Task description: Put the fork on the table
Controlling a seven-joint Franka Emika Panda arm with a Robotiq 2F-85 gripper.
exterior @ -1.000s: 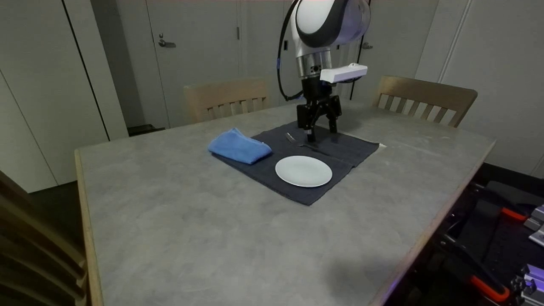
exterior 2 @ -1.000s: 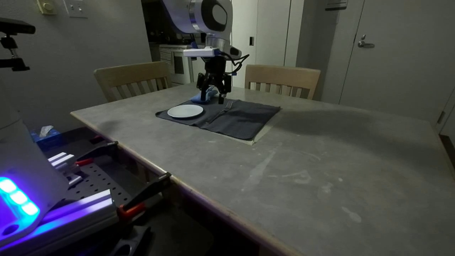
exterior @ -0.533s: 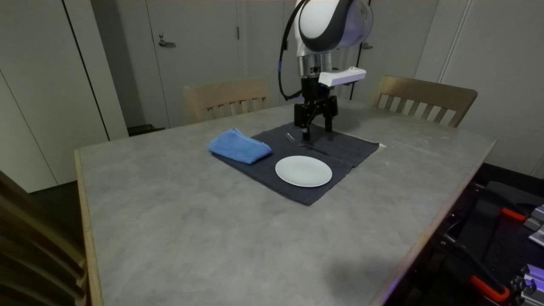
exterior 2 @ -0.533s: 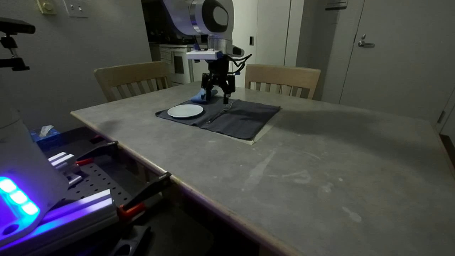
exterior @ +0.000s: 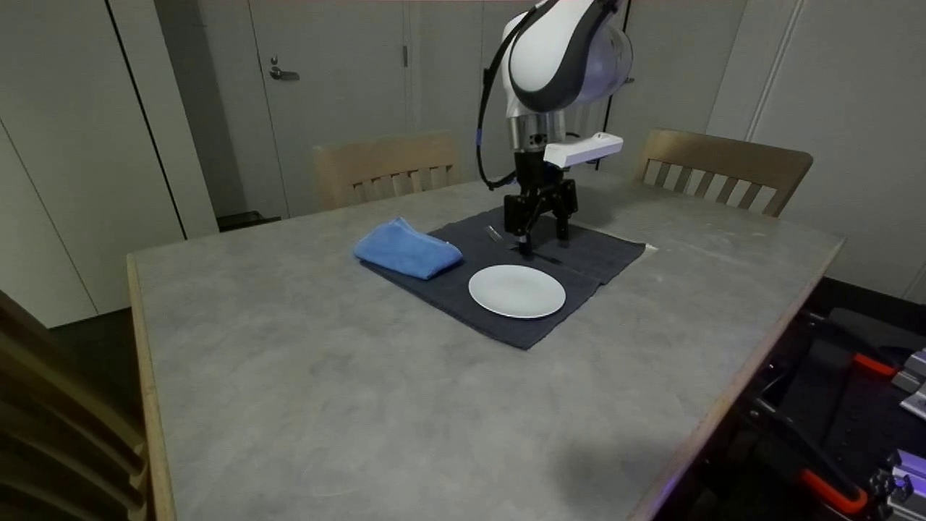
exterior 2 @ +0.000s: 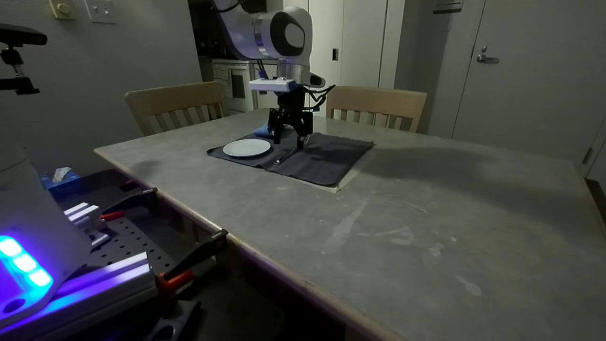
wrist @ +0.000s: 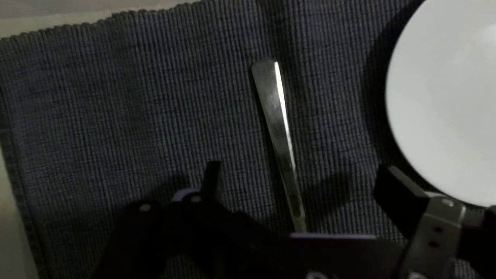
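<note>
The thin silver metal fork lies flat on the dark grey placemat (exterior: 593, 253). Its tines (exterior: 493, 233) and part of its handle (exterior: 548, 259) show in an exterior view, and it also shows in an exterior view as a thin handle (exterior 2: 284, 157). In the wrist view the handle (wrist: 276, 110) runs between the fingers; its tine end is hidden by the gripper body. My gripper (exterior: 543, 239) is open and points down over the fork, with one finger on each side of it, low above the placemat (exterior 2: 326, 166). The grey table (exterior: 347, 398) lies under everything.
A white plate (exterior: 517, 291) sits on the placemat beside the fork, close to one finger in the wrist view (wrist: 445, 97). A folded blue cloth (exterior: 407, 250) lies on the placemat's corner. Wooden chairs (exterior 2: 376, 102) stand at the table's far edges.
My gripper has shifted sideways a little and then come down toward the placemat, over the fork. It stays open. The fork, plate and cloth have not moved.
</note>
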